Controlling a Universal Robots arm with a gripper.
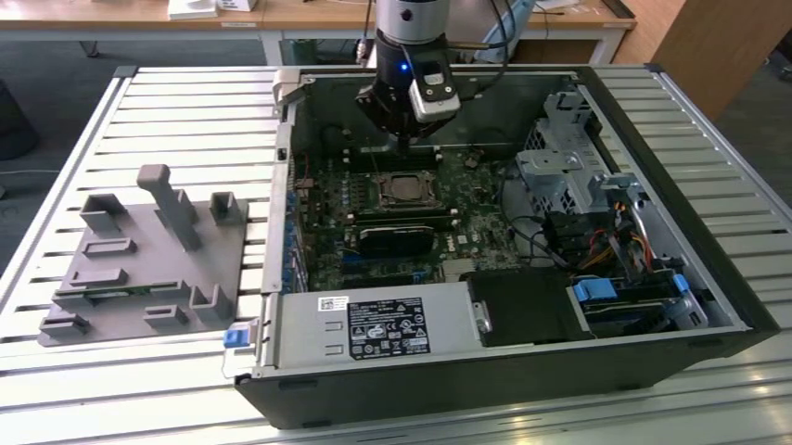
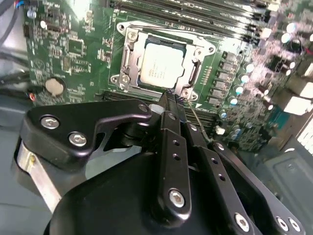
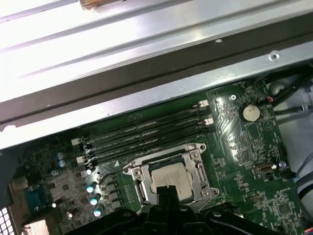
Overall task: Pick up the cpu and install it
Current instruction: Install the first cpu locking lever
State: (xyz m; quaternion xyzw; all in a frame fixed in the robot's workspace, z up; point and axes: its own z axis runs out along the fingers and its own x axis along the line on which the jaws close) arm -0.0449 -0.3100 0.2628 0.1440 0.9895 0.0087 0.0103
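A slatted metal table [image 1: 185, 102] of pale silvery bars carries everything in the exterior view. Toward the exterior view's left a flat grey tray [image 1: 143, 269] with raised holders and an upright post lies directly on the slats, a thin green memory stick [image 1: 118, 295] resting in one of its slots. Just beside the tray, toward the exterior view's right, an open black computer case [image 1: 495, 389] lies on its side on the same slats, its green motherboard [image 1: 371, 213] facing upward inside.
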